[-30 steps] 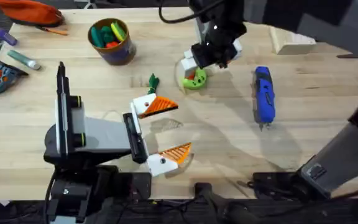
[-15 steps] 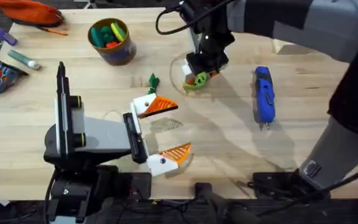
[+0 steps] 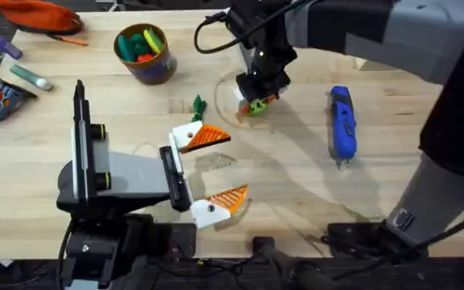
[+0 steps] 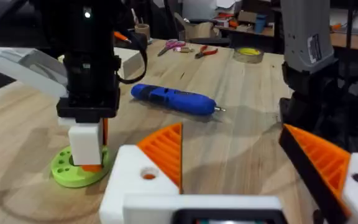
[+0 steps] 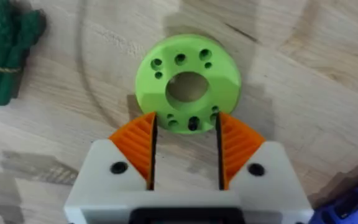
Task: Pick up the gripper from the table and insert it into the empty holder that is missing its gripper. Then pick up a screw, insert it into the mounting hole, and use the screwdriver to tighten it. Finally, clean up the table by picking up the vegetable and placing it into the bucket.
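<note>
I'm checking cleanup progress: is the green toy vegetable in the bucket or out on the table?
Out. The vegetable lies on the table, apart from the bucket, which holds other colourful pieces.

overhead: above table (image 3: 425, 173), looking down | wrists: low, close | shared: lime-green disc (image 3: 255, 106)

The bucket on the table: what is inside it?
Inside the bucket the overhead view shows colourful toy pieces, green, red and orange, piled up to the yellow-brown rim. What lies below them, and the bucket's bottom, is covered and cannot be seen.
</note>
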Motion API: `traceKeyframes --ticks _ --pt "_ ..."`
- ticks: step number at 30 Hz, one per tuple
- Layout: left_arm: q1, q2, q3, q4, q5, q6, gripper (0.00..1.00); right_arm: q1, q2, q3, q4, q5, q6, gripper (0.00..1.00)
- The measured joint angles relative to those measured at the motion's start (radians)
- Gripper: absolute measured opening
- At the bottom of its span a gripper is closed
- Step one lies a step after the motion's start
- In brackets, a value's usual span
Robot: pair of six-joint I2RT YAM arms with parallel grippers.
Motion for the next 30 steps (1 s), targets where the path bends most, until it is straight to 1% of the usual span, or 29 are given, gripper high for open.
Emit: traceKeyframes --ticks 2,4,7,15,18,19,26,30 --pt "0.0 0.0 0.0 0.0 0.0 0.0 0.985 0.0 0.0 0.0 0.001 0.0 0.0 0.453" --pt "0.0 0.0 0.0 0.0 0.0 0.0 0.985 0.0 0.0 0.0 0.001 -0.001 0.0 0.434" --pt "0.0 0.0 0.0 0.0 0.0 0.0 0.985 0.0 0.0 0.0 0.001 0.0 0.0 0.36" --pt "0.0 0.0 0.0 0.0 0.0 0.0 0.985 -0.002 0.0 0.0 0.0 0.006 -0.011 0.263" --pt "0.0 0.0 0.0 0.0 0.0 0.0 0.985 -0.004 0.0 0.0 -0.001 0.012 -0.016 0.218" --pt "0.0 0.0 0.0 0.0 0.0 0.0 0.985 -0.005 0.0 0.0 0.0 0.015 -0.018 0.184" --pt "0.0 0.0 0.0 0.0 0.0 0.0 0.985 -0.005 0.0 0.0 0.001 0.015 -0.02 0.099" --pt "0.0 0.0 0.0 0.0 0.0 0.0 0.986 -0.005 0.0 0.0 0.0 0.016 -0.023 0.073"
